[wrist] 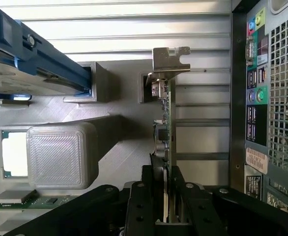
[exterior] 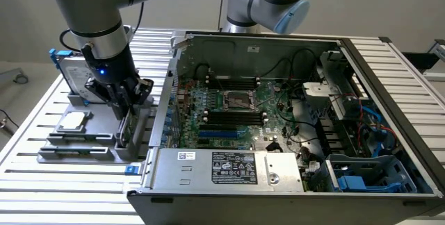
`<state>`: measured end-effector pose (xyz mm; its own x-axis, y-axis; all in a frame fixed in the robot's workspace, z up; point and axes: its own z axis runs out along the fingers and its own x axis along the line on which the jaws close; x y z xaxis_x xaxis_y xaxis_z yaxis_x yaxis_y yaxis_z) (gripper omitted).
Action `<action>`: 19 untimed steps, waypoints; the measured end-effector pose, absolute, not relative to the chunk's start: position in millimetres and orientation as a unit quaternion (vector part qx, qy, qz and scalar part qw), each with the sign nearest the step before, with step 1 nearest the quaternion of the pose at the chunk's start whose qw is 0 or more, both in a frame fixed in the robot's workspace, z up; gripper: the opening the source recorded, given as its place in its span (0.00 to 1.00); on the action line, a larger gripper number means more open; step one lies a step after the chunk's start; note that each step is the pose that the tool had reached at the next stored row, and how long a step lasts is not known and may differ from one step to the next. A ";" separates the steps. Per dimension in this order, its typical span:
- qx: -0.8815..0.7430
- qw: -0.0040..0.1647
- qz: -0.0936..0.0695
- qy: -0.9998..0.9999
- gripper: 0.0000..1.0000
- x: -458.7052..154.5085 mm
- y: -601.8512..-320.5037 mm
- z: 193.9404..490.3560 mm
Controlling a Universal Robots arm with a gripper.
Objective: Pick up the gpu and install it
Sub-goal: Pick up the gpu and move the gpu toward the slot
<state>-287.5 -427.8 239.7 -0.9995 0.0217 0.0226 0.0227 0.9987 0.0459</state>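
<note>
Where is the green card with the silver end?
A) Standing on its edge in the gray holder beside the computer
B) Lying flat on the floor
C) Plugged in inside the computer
A: the gpu stands on edge in the gray holder, outside the computer case, with the pincer right over it.

Bright, even light; soft shadows beside the holder (wrist: 119, 142), faint glare on the table (wrist: 134, 29), case (exterior: 243, 53) dimmer inside

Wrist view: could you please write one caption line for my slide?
The tool at the gpu, which stands on edge in a grey holder beside the computer case.
</note>
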 end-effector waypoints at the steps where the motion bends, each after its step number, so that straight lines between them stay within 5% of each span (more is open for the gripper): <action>1: -0.011 0.011 -0.023 -1.000 0.27 -287.5 -427.8 239.6; 19: -0.011 0.011 -0.026 -1.000 0.27 -289.9 -427.8 241.0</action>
